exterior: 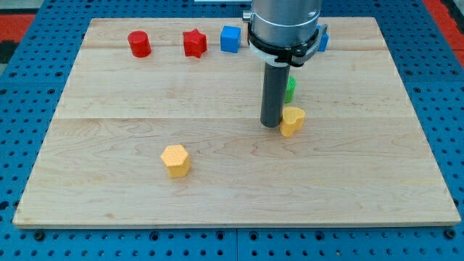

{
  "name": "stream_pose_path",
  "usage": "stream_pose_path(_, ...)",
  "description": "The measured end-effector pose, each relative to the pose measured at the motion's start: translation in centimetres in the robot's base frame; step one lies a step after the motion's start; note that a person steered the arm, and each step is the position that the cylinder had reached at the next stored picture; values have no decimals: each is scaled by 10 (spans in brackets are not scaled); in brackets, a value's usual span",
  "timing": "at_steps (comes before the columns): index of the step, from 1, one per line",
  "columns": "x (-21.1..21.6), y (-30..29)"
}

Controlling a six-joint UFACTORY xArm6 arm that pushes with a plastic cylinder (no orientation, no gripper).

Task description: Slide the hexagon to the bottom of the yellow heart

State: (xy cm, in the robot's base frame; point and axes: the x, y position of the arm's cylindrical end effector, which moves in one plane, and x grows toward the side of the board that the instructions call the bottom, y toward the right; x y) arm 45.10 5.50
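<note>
A yellow hexagon lies on the wooden board at the lower left of centre. A yellow heart lies right of centre. My tip rests on the board just left of the heart, close to it or touching it, and far to the right of the hexagon and above it in the view.
A red cylinder, a red star and a blue cube stand along the view's top. A green block is partly hidden behind the rod. Another blue block shows behind the arm.
</note>
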Motion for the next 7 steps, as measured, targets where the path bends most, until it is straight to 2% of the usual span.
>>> stream_pose_path(2, 0, -193)
stream_pose_path(3, 30, -215)
stream_pose_path(4, 66, -172)
stream_pose_path(5, 66, -124)
stream_pose_path(7, 103, -158)
